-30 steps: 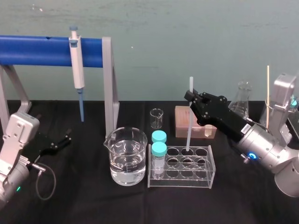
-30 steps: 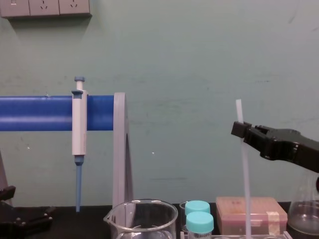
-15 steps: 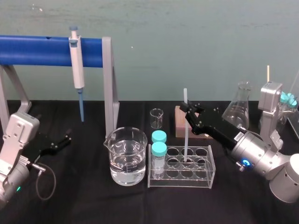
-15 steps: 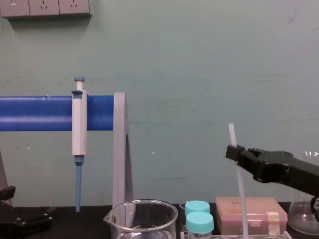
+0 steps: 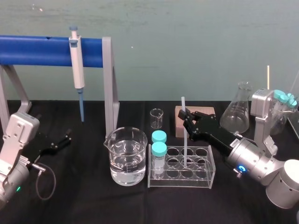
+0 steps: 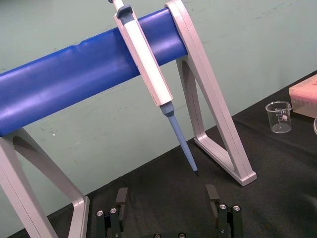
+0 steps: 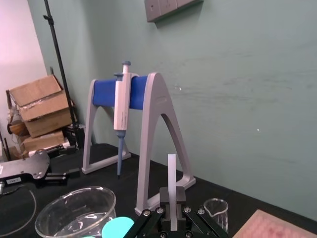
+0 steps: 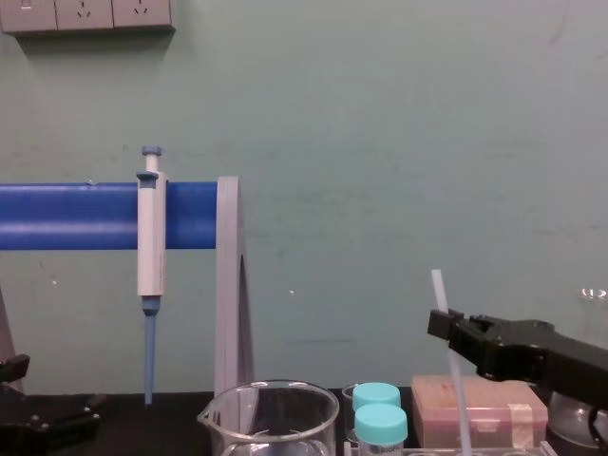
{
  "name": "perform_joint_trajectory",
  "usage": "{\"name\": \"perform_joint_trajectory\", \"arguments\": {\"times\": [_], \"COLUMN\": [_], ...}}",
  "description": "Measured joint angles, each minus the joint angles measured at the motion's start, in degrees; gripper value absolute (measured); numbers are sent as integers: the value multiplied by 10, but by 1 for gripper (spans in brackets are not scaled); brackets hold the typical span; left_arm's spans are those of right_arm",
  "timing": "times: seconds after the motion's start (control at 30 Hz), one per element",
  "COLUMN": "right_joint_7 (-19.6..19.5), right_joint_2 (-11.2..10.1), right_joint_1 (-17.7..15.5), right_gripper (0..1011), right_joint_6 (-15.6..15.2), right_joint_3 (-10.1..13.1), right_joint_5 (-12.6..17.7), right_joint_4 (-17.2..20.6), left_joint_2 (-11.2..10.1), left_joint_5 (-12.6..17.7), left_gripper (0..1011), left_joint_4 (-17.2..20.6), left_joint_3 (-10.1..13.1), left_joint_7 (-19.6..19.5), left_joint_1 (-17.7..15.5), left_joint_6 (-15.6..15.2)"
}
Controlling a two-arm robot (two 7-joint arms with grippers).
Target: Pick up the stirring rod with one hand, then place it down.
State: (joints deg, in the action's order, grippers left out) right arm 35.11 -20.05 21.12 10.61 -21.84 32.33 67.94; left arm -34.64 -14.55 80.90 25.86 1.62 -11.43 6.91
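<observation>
Whitish and translucent, the thin straight stirring rod (image 5: 184,135) stands near upright in our head view, pinched by the black angular right gripper (image 5: 186,119), its foot inside the clear plastic rack (image 5: 205,183); which well, we cannot tell. Our left gripper (image 5: 60,141) rests on the black tabletop (image 5: 84,200). Left wrist view: its flat jaws gape, empty. Right wrist view: jaws closed on the rod. Chest view: the rod's lower end is cut off
</observation>
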Motion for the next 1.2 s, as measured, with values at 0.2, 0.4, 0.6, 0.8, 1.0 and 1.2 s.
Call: {"name": "perform_joint_trajectory", "arguments": {"times": [0.2, 0.4, 0.6, 0.8, 1.0, 1.2], "right_joint_7": [-6, -6, -6, -5, -5, -5], "right_joint_2": [0, 0, 0, 0, 0, 0], "right_joint_1": [-4, -4, -4, -3, -3, -3], "right_gripper": [65, 65, 123, 312, 492, 677], "right_joint_6": [-4, -4, -4, -4, -3, -3], "right_joint_3": [-1, -1, 0, 0, 0, 0], "right_joint_5": [-7, -7, -6, -5, -5, -5], "right_joint_4": [1, 2, 2, 2, 2, 2], "left_joint_2": [0, 0, 0, 0, 0, 0], "left_joint_5": [0, 0, 0, 0, 0, 0], "left_gripper": [1000, 1000, 1000, 1000, 1000, 1000], "left_joint_4": [0, 0, 0, 0, 0, 0], "left_joint_3": [0, 0, 0, 0, 0, 0], "left_joint_7": [0, 0, 0, 0, 0, 0], "left_joint_1": [0, 0, 0, 0, 0, 0], "left_joint_6": [0, 0, 0, 0, 0, 0]}}
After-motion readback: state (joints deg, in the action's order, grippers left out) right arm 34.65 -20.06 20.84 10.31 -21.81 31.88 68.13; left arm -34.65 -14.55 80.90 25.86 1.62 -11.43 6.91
